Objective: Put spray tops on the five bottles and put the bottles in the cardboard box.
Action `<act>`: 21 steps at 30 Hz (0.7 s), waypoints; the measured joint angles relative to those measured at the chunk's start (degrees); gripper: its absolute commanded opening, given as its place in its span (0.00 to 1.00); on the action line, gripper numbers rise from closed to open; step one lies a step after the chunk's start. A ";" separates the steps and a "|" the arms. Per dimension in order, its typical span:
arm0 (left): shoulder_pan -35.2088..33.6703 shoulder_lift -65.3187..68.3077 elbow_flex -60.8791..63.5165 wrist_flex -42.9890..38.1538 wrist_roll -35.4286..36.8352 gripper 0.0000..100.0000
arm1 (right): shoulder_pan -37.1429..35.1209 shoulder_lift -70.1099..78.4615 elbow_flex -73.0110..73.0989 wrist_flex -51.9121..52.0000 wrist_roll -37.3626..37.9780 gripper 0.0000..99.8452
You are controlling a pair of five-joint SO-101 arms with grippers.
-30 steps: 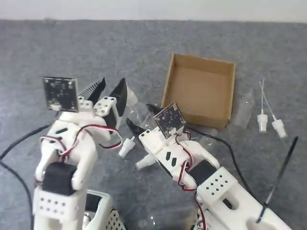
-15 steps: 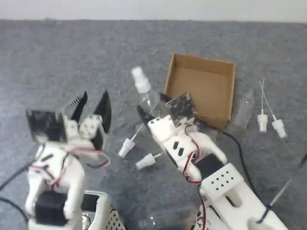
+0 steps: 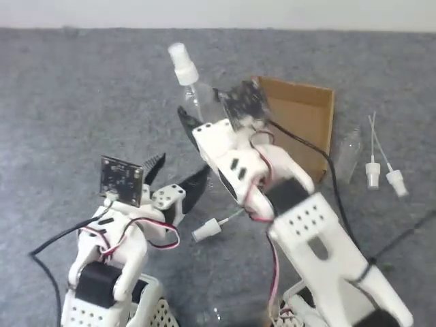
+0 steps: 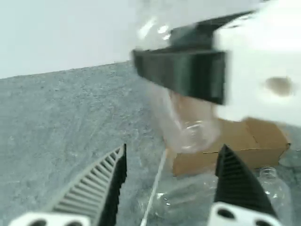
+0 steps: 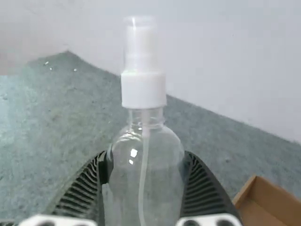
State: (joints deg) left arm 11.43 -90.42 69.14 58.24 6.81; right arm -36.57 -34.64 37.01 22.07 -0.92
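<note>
My right gripper (image 3: 197,114) is shut on a clear bottle (image 3: 195,101) with a white spray top (image 3: 181,64), held upright in the air just left of the cardboard box (image 3: 303,112). In the right wrist view the bottle (image 5: 143,150) stands between the fingers (image 5: 82,190). My left gripper (image 3: 176,176) is open and holds nothing, nearer the front and below the bottle (image 4: 188,125). A loose spray top (image 3: 211,229) lies on the cloth beside it. An uncapped bottle (image 3: 349,153) and two spray tops (image 3: 373,172) lie right of the box.
A white perforated part of the left arm's base sits at the front left. Another clear bottle (image 3: 218,317) lies at the front edge. A bottle (image 4: 275,188) lies on the grey cloth near the box (image 4: 256,141).
The right arm has lifted the capped bottle up and toward the far side. The left gripper has drawn back from the bottle, first leftward, then toward the front.
</note>
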 measured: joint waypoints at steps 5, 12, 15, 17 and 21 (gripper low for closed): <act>1.05 0.00 0.18 0.00 0.00 0.30 | -2.20 6.15 -6.51 8.70 0.00 0.01; -2.11 -0.26 3.25 -3.78 -0.09 0.30 | -6.86 6.15 -8.26 15.91 0.00 0.01; -2.29 0.09 5.63 -7.03 -0.09 0.30 | -6.86 5.01 -8.26 18.73 0.00 0.01; -2.29 -0.44 6.24 -8.35 -0.35 0.30 | -6.77 3.87 -8.26 20.22 -0.18 0.01; -2.20 -0.53 6.33 -9.05 -0.35 0.30 | -6.95 1.58 -8.26 22.33 -0.18 0.01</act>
State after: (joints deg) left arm 9.23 -90.95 75.47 49.19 6.46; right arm -43.52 -33.05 28.75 44.40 -1.10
